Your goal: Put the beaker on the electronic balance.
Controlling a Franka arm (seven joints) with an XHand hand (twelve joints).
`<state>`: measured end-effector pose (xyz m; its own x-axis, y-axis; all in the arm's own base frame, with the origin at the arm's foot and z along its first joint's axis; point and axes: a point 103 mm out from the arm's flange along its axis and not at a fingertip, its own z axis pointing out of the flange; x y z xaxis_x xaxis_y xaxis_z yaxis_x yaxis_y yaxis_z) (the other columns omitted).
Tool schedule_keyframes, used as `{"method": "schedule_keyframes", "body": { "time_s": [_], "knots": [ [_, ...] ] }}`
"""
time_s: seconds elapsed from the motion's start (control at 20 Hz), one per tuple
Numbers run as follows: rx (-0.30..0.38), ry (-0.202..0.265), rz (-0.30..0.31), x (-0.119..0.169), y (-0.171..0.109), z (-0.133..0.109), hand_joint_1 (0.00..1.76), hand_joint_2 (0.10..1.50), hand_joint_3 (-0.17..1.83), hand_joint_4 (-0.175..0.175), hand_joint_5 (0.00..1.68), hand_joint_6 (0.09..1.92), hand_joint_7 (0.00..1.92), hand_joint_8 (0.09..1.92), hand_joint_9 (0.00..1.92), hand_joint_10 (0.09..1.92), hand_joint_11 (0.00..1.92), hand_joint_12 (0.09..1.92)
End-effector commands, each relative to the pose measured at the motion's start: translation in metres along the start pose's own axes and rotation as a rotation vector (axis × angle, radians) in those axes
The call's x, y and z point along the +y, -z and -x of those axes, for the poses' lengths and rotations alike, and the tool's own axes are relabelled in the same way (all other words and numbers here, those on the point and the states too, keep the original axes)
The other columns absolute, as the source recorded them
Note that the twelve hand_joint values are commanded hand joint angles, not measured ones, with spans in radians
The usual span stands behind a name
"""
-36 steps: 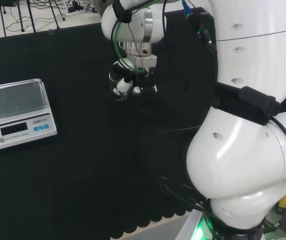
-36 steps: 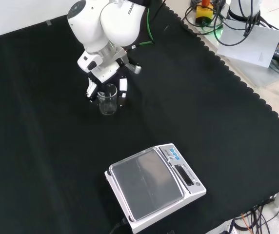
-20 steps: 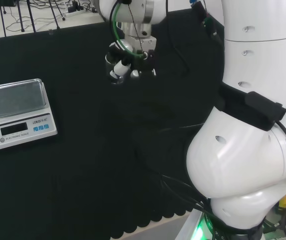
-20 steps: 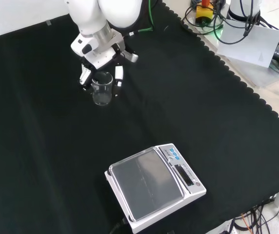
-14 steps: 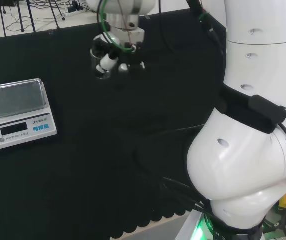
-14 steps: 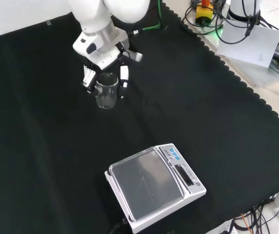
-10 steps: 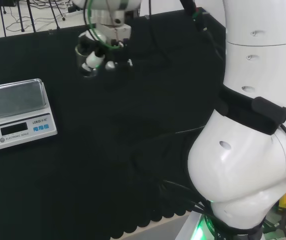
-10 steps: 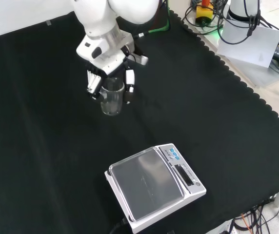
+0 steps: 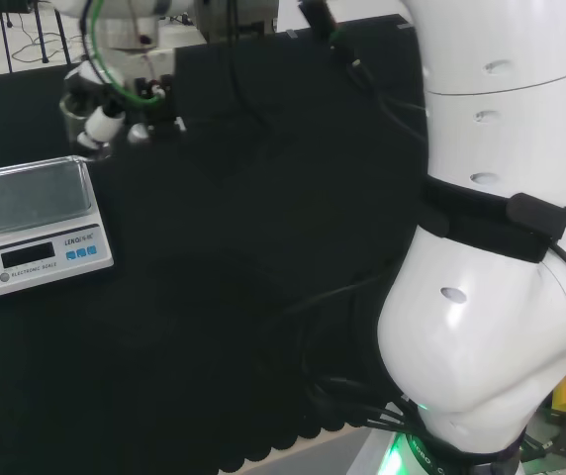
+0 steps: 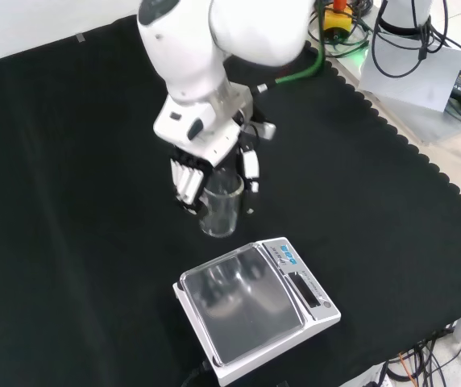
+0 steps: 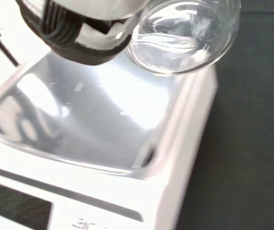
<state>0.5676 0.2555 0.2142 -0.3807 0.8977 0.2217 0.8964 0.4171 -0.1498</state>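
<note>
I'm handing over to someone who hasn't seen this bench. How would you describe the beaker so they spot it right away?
Find the white electronic balance on the black cloth, in the front view. Just beyond its pan's far edge, the black and white hand hangs off the big white arm. The beaker is the clear, empty glass cylinder gripped in those fingers, upright and off the cloth.

Front view: electronic balance sits on the counter near the view's bottom. Beaker is held in the hand, off the counter, just above and left of the balance's pan. Head view: hand with beaker is just beyond the balance, at its far right corner.
</note>
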Motion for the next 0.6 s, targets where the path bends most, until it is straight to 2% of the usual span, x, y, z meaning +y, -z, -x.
{"method": "schedule_keyframes", "body": {
  "time_s": [0.05,0.3,0.6],
  "knots": [
    [-0.012,0.115,-0.091,0.021,-0.036,-0.086,1.17,1.00,0.45,0.010,0.77,1.35,0.84,1.41,1.01,1.25,1.09,1.06],
    [-0.032,0.138,-0.124,0.033,-0.052,-0.100,1.18,0.98,0.48,0.008,0.78,1.34,0.85,1.41,1.01,1.24,1.08,1.07],
    [-0.028,0.098,-0.141,0.051,-0.063,-0.081,1.18,0.97,0.50,0.009,0.79,1.33,0.85,1.41,1.01,1.24,1.08,1.07]
  ]
}}
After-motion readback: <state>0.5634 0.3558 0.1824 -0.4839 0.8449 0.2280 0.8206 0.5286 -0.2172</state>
